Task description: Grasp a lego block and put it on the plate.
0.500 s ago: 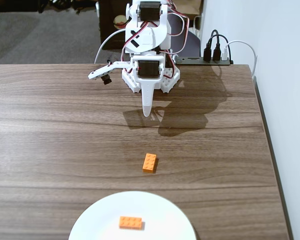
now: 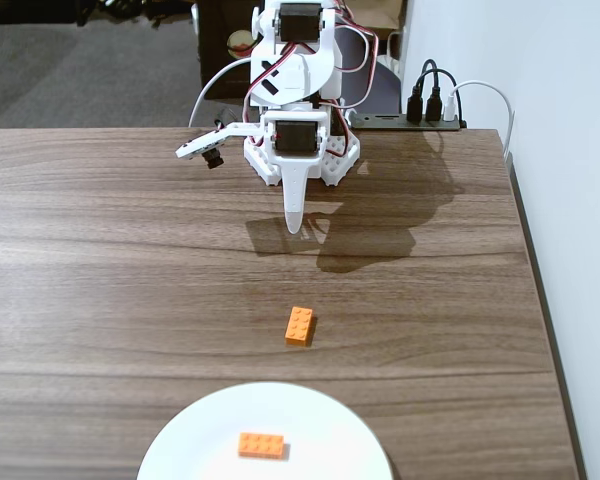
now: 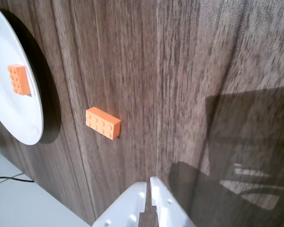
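- Where the fixed view is nearest the camera, the plate (image 2: pixel 265 440) sits at the near edge of the surface (image 2: pixel 100 280), cut off by the bottom of the picture, and an orange brick (image 2: pixel 261 445) lies flat on it near the middle.
- In the wrist view the same plate (image 3: pixel 14 104) shows at the left edge, with that brick (image 3: pixel 18 79) lying on it.
- Just beyond the plate's far rim and apart from it, the lego block (image 2: pixel 300 325) lies flat on the bare wood, roughly midway between the near and far edges of the surface and a little right of centre; nothing touches it.
- In the wrist view this block (image 3: pixel 103 123) lies beside the plate, studs up.
- Farther back, the fingers (image 2: pixel 295 222) point down toward the wood, well apart from the block, casting a dark shadow (image 2: pixel 370 245) to the right.
- The wrist view shows the white fingers (image 3: pixel 148 187) clenched together at their tips, with nothing between them.
- At the far edge of the surface stands the white arm base (image 2: pixel 302 150), with cables looping around it.
- Past the far right corner, black plugs sit in a power strip (image 2: pixel 425 112) by the wall.
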